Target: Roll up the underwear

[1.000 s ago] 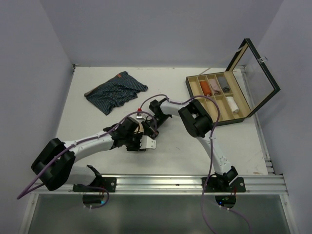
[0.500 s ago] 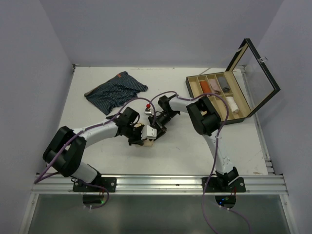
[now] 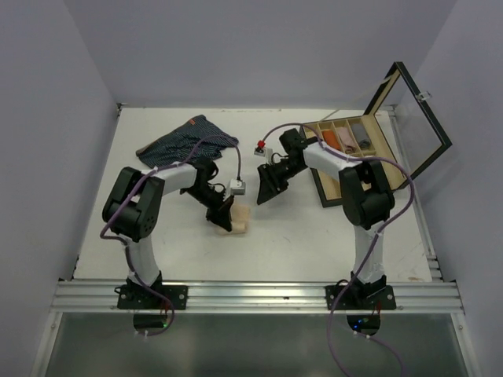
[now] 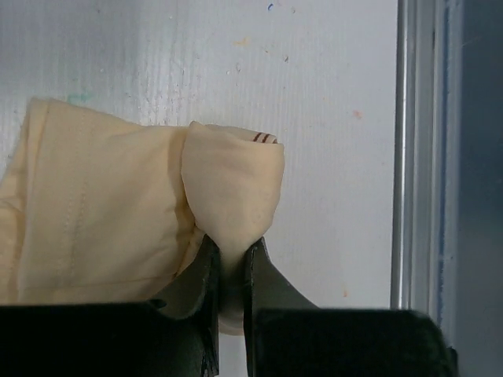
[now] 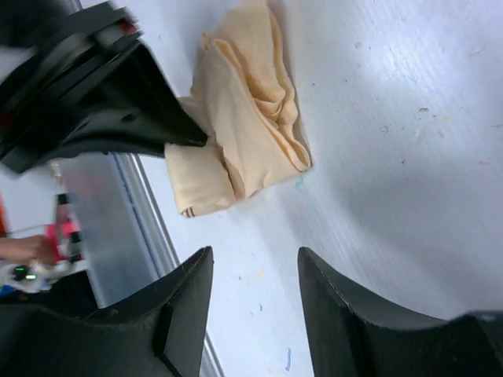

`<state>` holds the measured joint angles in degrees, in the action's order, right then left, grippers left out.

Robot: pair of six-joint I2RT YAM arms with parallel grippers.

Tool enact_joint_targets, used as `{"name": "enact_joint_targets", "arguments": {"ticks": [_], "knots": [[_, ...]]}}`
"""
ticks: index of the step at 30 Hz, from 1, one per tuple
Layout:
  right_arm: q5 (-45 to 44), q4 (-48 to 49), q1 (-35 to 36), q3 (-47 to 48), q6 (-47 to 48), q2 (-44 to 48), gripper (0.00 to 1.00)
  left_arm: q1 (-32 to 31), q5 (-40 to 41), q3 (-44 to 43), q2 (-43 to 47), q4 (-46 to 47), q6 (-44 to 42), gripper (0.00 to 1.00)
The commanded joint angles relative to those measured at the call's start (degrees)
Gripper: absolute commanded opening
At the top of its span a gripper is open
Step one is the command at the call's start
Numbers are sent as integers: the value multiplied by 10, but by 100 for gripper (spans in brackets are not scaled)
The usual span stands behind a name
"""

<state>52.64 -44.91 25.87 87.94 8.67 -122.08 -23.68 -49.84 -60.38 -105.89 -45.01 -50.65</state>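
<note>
1. The beige garment (image 4: 102,212) is soft, matte cloth with stitched seams. It lies folded into a strip, with one end partly rolled up, on the white worktop (image 3: 299,236).
2. The left hand (image 4: 228,250) is closed. Its dark fingers pinch a puckered fold at the edge of the beige garment.
3. The right hand (image 5: 253,271) is near the beige garment without touching it. Its two black fingers are spread and hold nothing.
4. The navy garment (image 3: 187,143) has thin pale stripes. It lies flat and crumpled, well beyond the beige garment on the far left.
5. The wooden box (image 3: 346,119) sits to the far right of the beige garment with its glass lid (image 3: 420,110) raised. Its narrow compartments hold rolled pieces in orange, pink and grey.
6. The right arm hides the box's nearer compartments. The material of the rolled pieces cannot be made out.
</note>
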Motion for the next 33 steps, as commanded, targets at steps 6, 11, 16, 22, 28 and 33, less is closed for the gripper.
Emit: {"name": "enact_joint_targets", "arguments": {"ticks": [6, 11, 16, 22, 28, 33], "knots": [[-69, 69, 56, -44, 130, 134, 56, 42, 58, -108, -206, -167, -53, 1], [-132, 97, 133, -71, 233, 182, 58, 43, 61, -168, -262, -211, -52, 4], [-179, 175, 189, -145, 330, 214, 63, 48, 56, -183, -280, -218, -44, 9], [-178, 211, 244, -176, 344, 199, 64, 49, 57, -180, -274, -205, -31, 13], [-184, 262, 254, -192, 304, 157, 62, 50, 57, -181, -274, -199, -25, 15], [-192, 277, 254, -190, 286, 125, 49, 52, 55, -178, -269, -190, -19, 17]]}}
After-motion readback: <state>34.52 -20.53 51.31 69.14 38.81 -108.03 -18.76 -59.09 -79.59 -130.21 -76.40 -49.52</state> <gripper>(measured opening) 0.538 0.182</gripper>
